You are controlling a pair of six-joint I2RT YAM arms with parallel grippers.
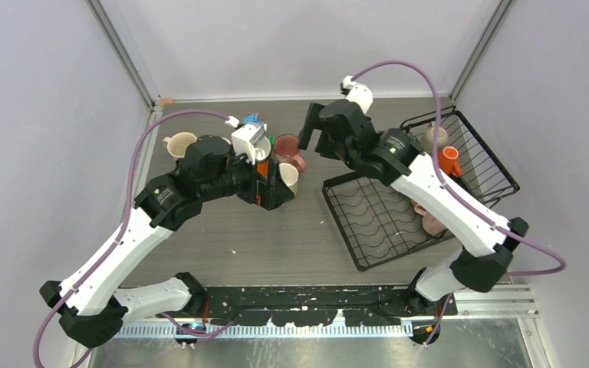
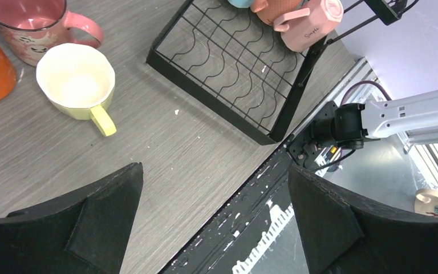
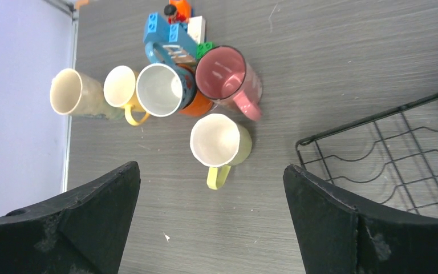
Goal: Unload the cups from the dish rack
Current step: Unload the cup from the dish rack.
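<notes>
The grey wood-grain table (image 1: 276, 238) carries the black wire dish rack (image 1: 376, 222) on its right side, with the raised basket end at the far right. The left gripper (image 2: 214, 228) hangs over the table near its middle, its fingers spread wide with nothing between them. The right gripper (image 3: 211, 228) hovers above the mugs on the table, fingers likewise wide apart and empty. In the rack's basket end sit an orange cup (image 1: 449, 159) and a cream cup (image 1: 433, 138), and pink cups (image 2: 313, 23) lie tipped on the grid base. Left of the rack, clustered on the table, are a pink mug (image 3: 225, 77), a lime mug (image 3: 219, 141), a white-lined mug (image 3: 159, 89), a small yellow mug (image 3: 120, 87) and a cream mug (image 3: 71, 94). A blue-and-white toy house (image 3: 168, 34) sits against the cluster's far side.
</notes>
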